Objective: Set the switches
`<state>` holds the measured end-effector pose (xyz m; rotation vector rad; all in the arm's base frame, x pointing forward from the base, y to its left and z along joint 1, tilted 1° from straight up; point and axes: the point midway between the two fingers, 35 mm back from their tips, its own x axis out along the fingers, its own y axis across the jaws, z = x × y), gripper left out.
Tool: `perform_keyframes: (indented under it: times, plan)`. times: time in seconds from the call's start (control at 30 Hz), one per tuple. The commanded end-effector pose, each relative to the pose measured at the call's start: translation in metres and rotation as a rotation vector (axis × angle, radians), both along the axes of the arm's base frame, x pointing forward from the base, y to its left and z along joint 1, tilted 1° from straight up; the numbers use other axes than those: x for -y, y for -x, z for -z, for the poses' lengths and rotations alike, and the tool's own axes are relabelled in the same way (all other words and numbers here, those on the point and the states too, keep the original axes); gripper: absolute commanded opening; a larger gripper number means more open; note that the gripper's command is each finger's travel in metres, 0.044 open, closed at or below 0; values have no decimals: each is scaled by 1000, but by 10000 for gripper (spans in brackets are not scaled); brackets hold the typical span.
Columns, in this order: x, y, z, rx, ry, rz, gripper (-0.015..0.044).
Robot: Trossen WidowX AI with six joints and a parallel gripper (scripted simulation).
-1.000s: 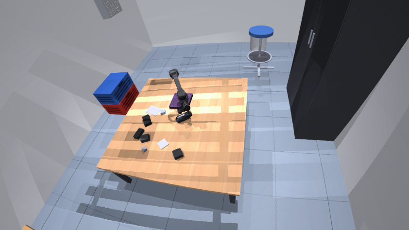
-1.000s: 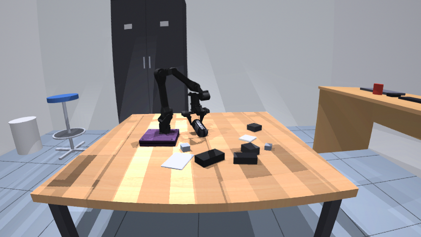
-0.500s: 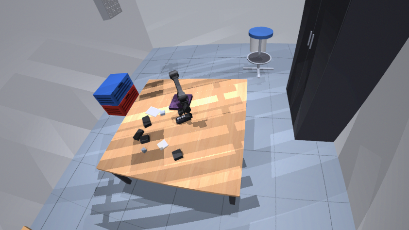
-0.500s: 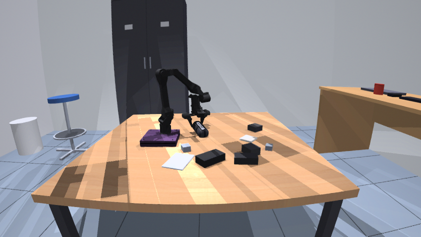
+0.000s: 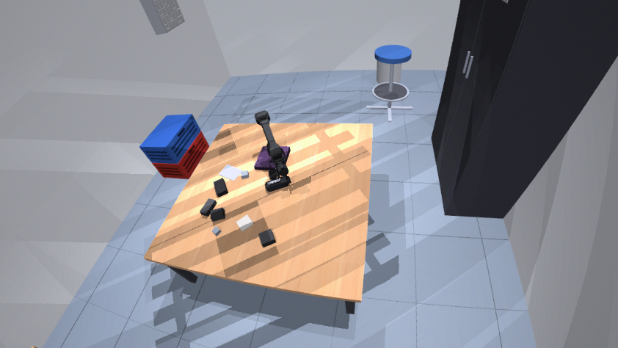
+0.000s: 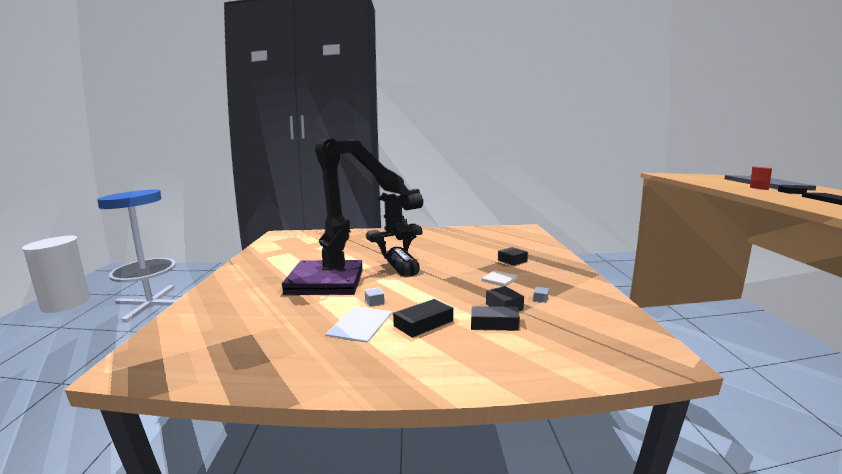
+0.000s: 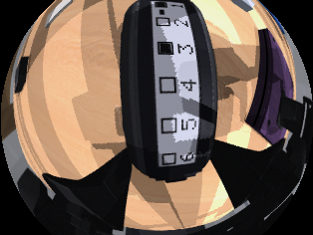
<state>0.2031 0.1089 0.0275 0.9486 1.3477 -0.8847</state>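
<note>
"Where had we got to?"

"We were at label reading. Our pincer [image 5: 279,180] [image 6: 395,250] [image 7: 168,148] was closed on the controller unit [image 5: 277,184] [image 6: 405,260] [image 7: 140,90], which leaned between its fingers with the underside showing. We read squares one and three as filled, and two, four, five and six as empty; one was cut by the wrist view's edge."

"And next?"

"We judged we had to turn the unit base-down and release it gently, then check the rockers, hidden from us. A slip could have dropped it crooked."

"What lay around, by the exterior view?"

"Left of the pincer, the purple base plate [image 5: 259,164] [image 6: 294,282] [image 7: 266,95]; nearer the camera, a white card [image 5: 230,172] [image 6: 358,323] and a grey cube [image 5: 244,174] [image 6: 374,296]. Rightward of it came dark blocks, and a white flat piece [image 5: 244,222] [image 6: 499,277], all on the wooden bench [image 5: 320,259] [image 6: 194,365] [image 7: 90,50]."

"The room?"

"Far left of the pincer we saw a bin [image 5: 382,71] [image 6: 55,273], then a blue-topped stool [image 5: 393,52] [image 6: 129,199]; behind it, a black cabinet [image 5: 488,108] [image 6: 265,147]; far right, a desk [image 6: 689,235] with a red cylinder [image 6: 760,177]."
</note>
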Motion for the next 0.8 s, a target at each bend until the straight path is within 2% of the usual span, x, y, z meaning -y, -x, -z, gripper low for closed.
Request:
perform_keyframes:
  times: [0.0, 0.6, 0.73, 0.77]
  plan:
    - [4, 2, 7, -10, 19, 11, 338]
    - [1, 1, 11, -5, 9, 6, 338]
    - [-1, 0, 11, -3, 1, 2, 440]
    - [-1, 0, 11, -3, 1, 2, 440]
